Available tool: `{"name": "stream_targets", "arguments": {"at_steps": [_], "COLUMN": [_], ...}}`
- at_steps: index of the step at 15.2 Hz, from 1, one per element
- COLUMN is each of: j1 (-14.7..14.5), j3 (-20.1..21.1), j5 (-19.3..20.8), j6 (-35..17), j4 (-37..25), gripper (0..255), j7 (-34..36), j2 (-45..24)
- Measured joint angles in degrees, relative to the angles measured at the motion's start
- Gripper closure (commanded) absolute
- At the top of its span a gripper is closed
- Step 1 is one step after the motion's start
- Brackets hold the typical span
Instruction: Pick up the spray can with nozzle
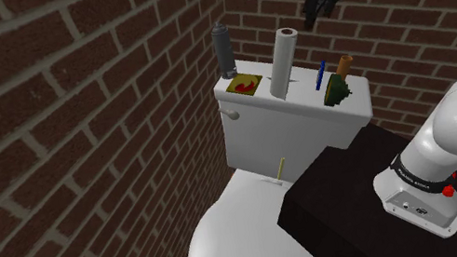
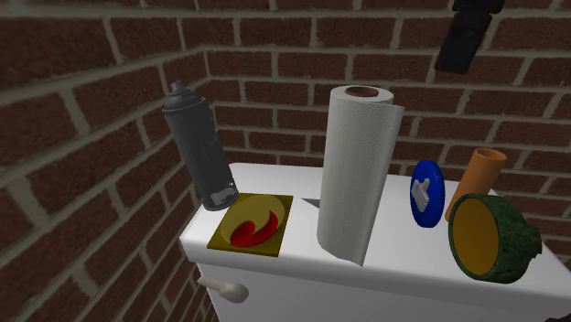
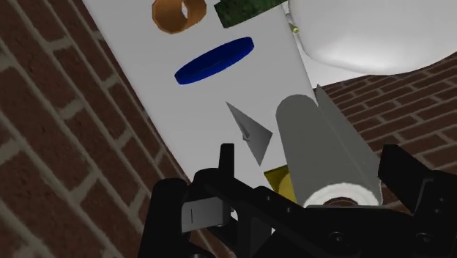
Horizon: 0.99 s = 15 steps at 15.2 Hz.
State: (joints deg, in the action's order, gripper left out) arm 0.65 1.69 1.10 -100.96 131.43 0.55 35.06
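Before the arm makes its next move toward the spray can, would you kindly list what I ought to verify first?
1. Spray can upright on the tank lid: ok, it stands at the end by the brick wall.
2. Pincer open and empty: ok, the fingers stand apart in the wrist view.
3. Pincer above the can: not ok, it hangs high over the other end, near the orange cylinder.
4. Straight path across: not ok, the tall paper roll stands between pincer and can.
5. Finger room between can and wall: cannot tell.
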Motion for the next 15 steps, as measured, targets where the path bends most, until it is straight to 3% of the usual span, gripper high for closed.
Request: {"name": "stream_targets", "arguments": {"at_steps": [6,15], "j1": [0.1,0.1], "j3": [3.3,6.1], "j5": [-1.8,-1.7], "j6": [-5.5,-9.6], "j4": [-8.1,-23.9], "gripper": [0,0], "j7": [8.0,18.8], "j2": [-12.9,-31.7]}}
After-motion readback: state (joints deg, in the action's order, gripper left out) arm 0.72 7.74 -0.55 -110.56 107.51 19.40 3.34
